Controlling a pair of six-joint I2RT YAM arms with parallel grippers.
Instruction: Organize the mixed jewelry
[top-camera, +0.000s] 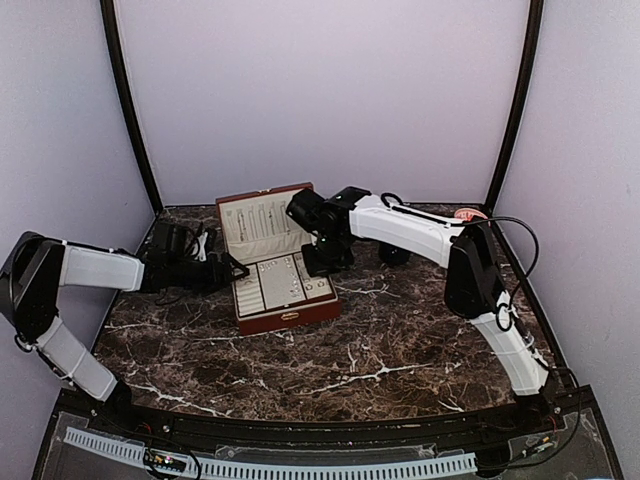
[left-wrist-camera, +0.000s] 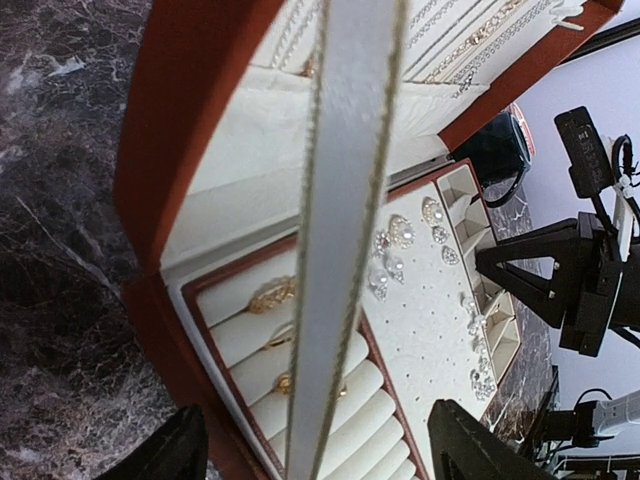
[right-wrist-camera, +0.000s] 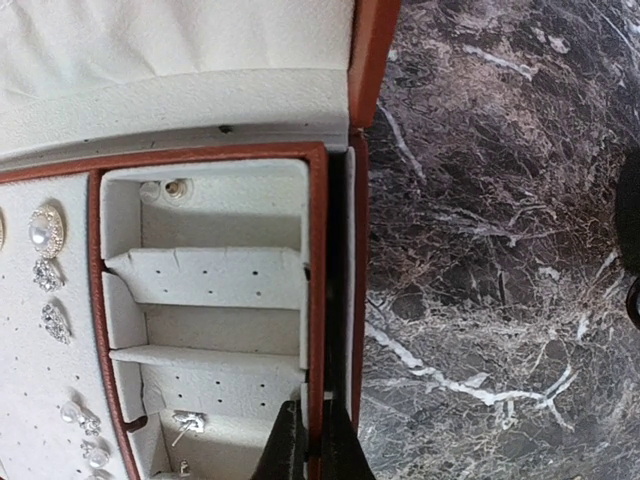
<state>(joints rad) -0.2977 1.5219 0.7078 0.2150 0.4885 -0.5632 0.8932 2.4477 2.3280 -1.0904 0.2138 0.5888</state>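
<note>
— Where is the jewelry sitting?
— Every piece I can see is in the reddish-brown box (top-camera: 290, 318), which stands with its lid open on the marble table (top-camera: 380, 370). On my left wrist camera, rings (left-wrist-camera: 270, 295) are tucked into the cream rolls. Sparkly earrings (left-wrist-camera: 398, 232) are pinned to the perforated pad beside them. Thin chains (left-wrist-camera: 470, 40) lie along the lid lining.
— And the side compartments?
— My right wrist camera looks straight down into the compartments (right-wrist-camera: 205, 215). There is a small stud (right-wrist-camera: 175, 187) in the one next to the lid hinge and a silvery earring (right-wrist-camera: 188, 423) in the one nearest my fingers.
— Your pincers?
— The left gripper (left-wrist-camera: 318, 430) is spread wide, with a white ribbon (left-wrist-camera: 345, 200) from the box running between its fingers. The right gripper (right-wrist-camera: 312, 435) is drawn nearly together at the box's right wall. It is pinching the wall.
— Anything else nearby?
— A dark mug (left-wrist-camera: 500, 150) just beyond the box.
</note>
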